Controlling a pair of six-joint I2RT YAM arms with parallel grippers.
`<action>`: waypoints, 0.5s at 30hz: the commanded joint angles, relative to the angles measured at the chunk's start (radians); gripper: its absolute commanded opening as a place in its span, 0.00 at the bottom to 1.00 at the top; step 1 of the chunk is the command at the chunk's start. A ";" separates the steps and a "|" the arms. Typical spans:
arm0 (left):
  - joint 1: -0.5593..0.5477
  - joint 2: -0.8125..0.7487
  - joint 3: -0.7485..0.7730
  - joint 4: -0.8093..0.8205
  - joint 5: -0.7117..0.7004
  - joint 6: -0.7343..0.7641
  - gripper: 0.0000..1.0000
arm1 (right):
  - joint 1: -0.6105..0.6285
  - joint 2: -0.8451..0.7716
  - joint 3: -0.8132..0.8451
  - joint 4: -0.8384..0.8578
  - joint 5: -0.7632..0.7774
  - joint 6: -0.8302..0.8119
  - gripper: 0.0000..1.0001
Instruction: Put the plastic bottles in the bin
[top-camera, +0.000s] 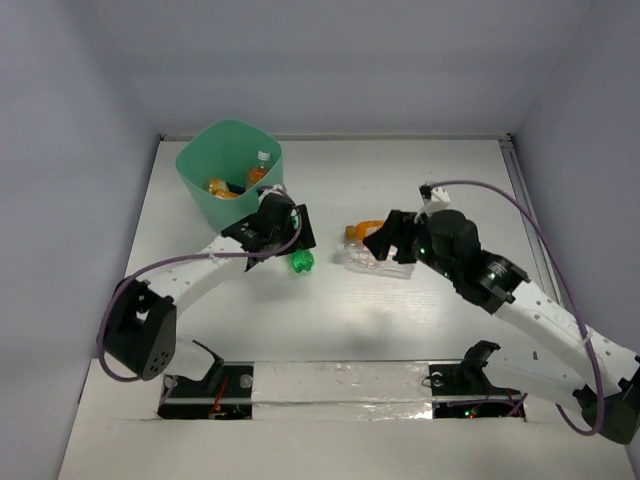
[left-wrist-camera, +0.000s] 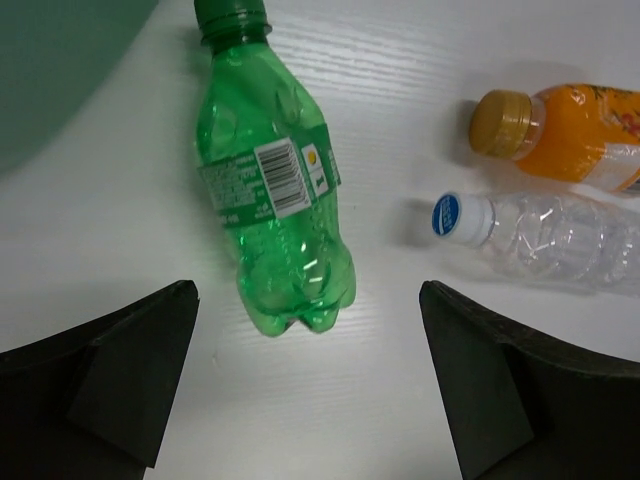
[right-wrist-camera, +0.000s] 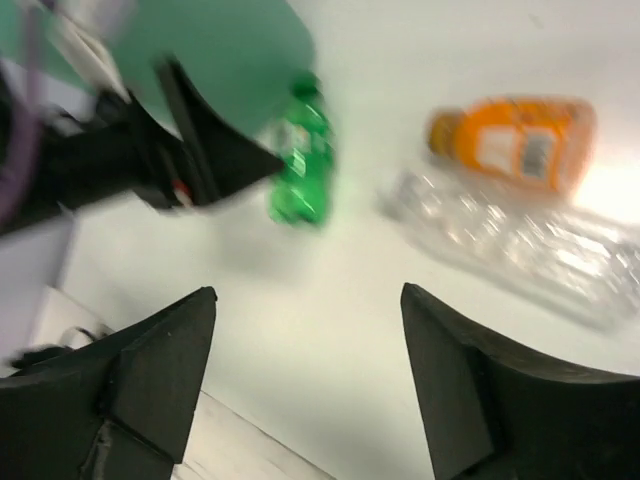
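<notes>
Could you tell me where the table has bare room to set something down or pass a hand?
Free: the wide patch of table between the green bottle and the arm bases, and the far right corner behind the right gripper. Crowded: the middle, where the left gripper, green bottle, orange bottle and clear bottle bunch.

The bin (top-camera: 196, 185) stands on the desk (top-camera: 400, 330) at its far left. Two bottles lie inside it, one to the left (top-camera: 217, 187) and one behind and to the right (top-camera: 259, 168). Just in front of the bin and to its right, a lone bottle (left-wrist-camera: 275, 195) lies on the desk, its cap towards the bin. The left fingers (left-wrist-camera: 120, 380) stand either side of its base, apart from it. Farther right lies a pair of bottles side by side, the rear bottle (left-wrist-camera: 570, 130) behind the front bottle (left-wrist-camera: 540, 235), both caps towards the lone bottle.
</notes>
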 joint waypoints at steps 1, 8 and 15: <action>-0.005 0.065 0.068 0.058 -0.051 0.005 0.92 | -0.026 -0.106 -0.127 -0.037 0.019 0.041 0.81; -0.005 0.218 0.110 0.082 -0.066 0.006 0.91 | -0.154 -0.021 -0.175 -0.148 -0.034 -0.055 0.96; -0.005 0.303 0.139 0.105 -0.081 0.005 0.81 | -0.212 0.182 -0.019 -0.249 -0.048 -0.227 1.00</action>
